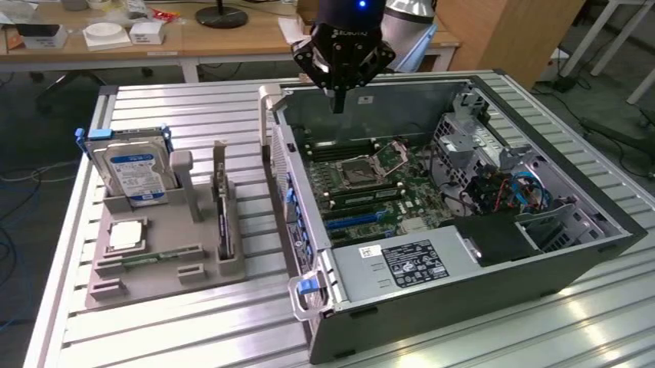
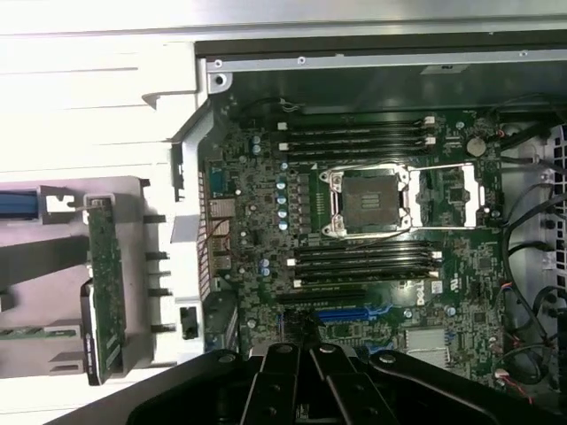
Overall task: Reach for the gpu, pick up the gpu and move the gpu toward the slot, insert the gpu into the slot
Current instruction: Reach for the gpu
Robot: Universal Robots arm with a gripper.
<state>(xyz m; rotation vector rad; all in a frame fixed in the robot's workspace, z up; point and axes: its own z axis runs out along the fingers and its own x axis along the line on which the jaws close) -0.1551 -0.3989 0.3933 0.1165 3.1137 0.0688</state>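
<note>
Lying open, computer case (image 1: pixel 492 284): motherboard (image 1: pixel 358 195) facing up.
grey holder (image 1: pixel 189 230): just outside the case's handled side wall.
gripper (image 1: pixel 338 106): above the case's motherboard, fingers pinched together, empty.
gpu (image 1: pixel 221 207): on edge in the holder, long axis parallel to that side wall, off to the exterior view's left of the gripper.
</note>
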